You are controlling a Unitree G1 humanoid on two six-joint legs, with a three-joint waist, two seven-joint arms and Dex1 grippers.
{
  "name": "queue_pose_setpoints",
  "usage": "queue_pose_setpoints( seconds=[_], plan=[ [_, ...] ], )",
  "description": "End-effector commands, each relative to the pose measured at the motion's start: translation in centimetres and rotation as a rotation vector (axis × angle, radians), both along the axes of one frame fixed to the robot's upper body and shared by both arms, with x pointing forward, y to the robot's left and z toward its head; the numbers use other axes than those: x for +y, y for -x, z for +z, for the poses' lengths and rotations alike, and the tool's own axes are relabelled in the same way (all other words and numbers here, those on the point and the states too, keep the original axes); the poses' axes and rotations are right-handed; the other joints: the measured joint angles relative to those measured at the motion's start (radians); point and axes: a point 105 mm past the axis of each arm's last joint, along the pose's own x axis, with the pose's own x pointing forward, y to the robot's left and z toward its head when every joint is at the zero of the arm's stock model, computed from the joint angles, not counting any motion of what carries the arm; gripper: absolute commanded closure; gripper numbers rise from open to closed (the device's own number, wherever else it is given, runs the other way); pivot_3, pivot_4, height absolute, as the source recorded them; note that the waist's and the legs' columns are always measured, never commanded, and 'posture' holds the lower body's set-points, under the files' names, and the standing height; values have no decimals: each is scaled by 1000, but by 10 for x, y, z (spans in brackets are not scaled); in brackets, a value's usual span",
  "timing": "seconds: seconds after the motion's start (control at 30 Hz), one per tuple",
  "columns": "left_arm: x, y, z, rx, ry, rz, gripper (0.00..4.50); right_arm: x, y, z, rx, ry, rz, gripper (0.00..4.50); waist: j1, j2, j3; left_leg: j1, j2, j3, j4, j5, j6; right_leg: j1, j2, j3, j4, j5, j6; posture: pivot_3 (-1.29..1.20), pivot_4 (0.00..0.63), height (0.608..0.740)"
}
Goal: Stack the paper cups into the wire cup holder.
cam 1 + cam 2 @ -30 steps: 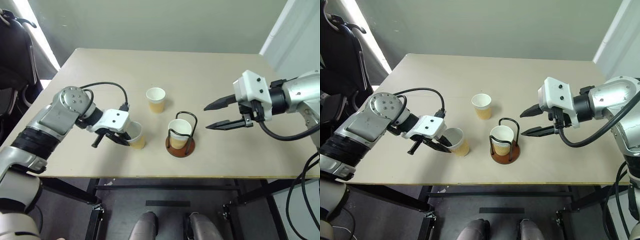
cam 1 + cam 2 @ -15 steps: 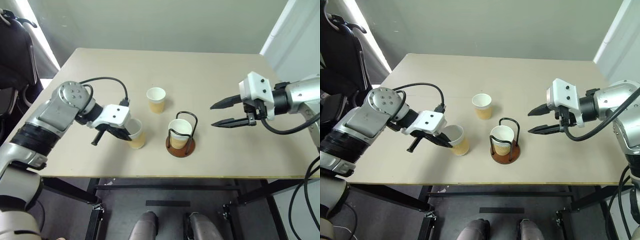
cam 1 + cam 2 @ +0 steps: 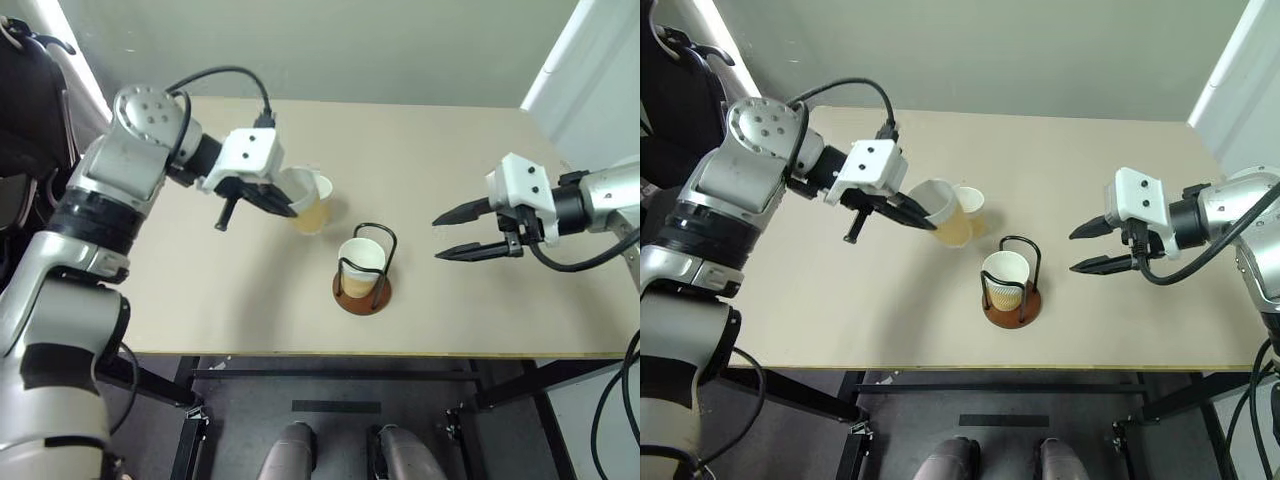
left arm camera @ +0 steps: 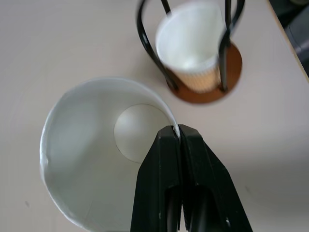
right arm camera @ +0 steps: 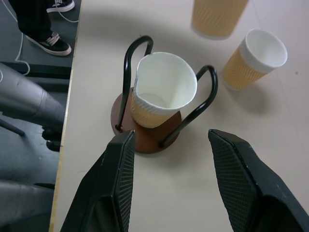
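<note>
The left gripper [image 3: 908, 213] pinches the thin white rim of a tan ribbed paper cup [image 3: 943, 213], one finger inside and one outside, and holds it tilted above the beige table [image 3: 420, 150], left of and beyond the black wire cup holder on its round reddish-brown base [image 3: 362, 268]. A second matching cup [image 5: 160, 90] sits inside the holder, its rim slightly dented. The third cup [image 5: 253, 58] stands on the table just beyond the held one.

The right gripper [image 3: 461, 230] hovers to the right of the holder, well apart from it, its fingers spread and holding nothing.

These cups look very light and thin-walled, so a hard squeeze would likely crease them. A rim pinch seems a sound hold, keeping the tapered body free to slide into the seated cup.
</note>
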Motion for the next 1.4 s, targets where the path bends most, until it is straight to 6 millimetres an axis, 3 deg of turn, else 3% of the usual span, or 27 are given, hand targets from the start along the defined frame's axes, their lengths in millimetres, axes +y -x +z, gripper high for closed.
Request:
queue_pose_setpoints(
  seconds=[0.03,0.3,0.77,1.4],
  plan=[
    [-7,8,21,-21,42,-59,4452,-3,3,13,-57,0,-13,2113,-1,0,0,0,0,0,0,0,0,0,0,0,0,0,0,0,150,740],
    [-25,16,25,-10,65,-131,4452,-3,4,14,-69,-7,-30,2113,0,0,0,0,0,0,1,0,0,0,0,0,0,0,2,0,150,740],
    [-38,19,33,-15,93,-171,4452,-1,1,11,-86,-20,-43,2113,2,0,0,-1,0,0,6,-1,2,2,0,0,0,1,5,0,150,740],
    [-60,34,18,93,94,-259,4452,-8,7,-2,-49,1,-75,2113,7,0,0,-2,0,1,12,-3,5,5,0,0,0,1,8,0,150,740]
  ],
)
